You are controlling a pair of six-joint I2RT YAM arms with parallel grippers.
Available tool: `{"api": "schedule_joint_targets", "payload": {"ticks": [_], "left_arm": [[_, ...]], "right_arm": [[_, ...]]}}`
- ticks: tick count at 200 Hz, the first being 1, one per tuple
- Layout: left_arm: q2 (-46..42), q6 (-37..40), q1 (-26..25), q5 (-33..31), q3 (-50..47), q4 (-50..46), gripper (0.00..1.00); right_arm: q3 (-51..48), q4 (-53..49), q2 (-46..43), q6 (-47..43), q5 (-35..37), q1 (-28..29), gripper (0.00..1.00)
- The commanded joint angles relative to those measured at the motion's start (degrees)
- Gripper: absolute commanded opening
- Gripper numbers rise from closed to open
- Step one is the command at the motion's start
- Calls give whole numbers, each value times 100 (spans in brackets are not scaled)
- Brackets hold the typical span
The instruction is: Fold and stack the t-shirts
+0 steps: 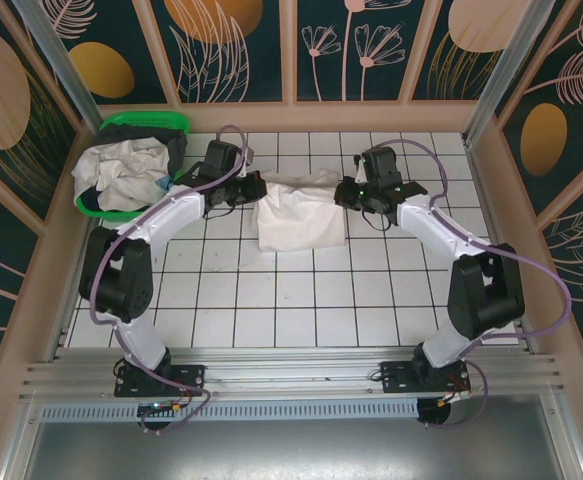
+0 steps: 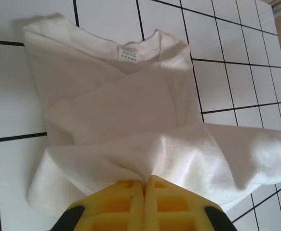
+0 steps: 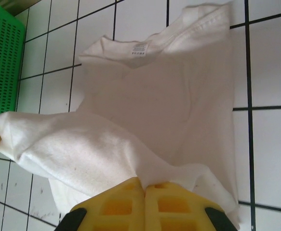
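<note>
An off-white t-shirt lies on the white tiled table, in the upper middle of the top view, between the two grippers. It is partly folded. In the left wrist view the t-shirt has its collar toward the top of the frame, with the neck label facing up inside the collar. A layer of fabric is lifted off the rest and stretches in a band across the lower part of the picture. The right wrist view shows the t-shirt the same way, with the label near the top and the raised band running toward the left edge of the frame.

The left gripper sits at the left end of the cloth. Its yellow fingers are closed together and pinch a gathered edge of the fabric. The right gripper is at the right end, and its fingers are likewise pressed shut on a pinch of the same shirt.

A green plastic basket stands in the upper left of the top view, well apart from the shirt. It holds a heap of crumpled cloth in pale and dark tones. The basket's meshed wall shows at the upper left of the right wrist view.
</note>
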Motion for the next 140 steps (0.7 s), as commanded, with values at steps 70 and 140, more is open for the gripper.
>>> {"api": "schedule_joint_targets", "payload": {"ticks": [70, 140], "left_arm": [[2166, 547, 537, 373, 2161, -691, 27], [1510, 700, 674, 240, 1172, -389, 29]], "right_arm": [[1015, 798, 1678, -276, -251, -502, 1], [948, 672, 1325, -366, 637, -585, 41]]}}
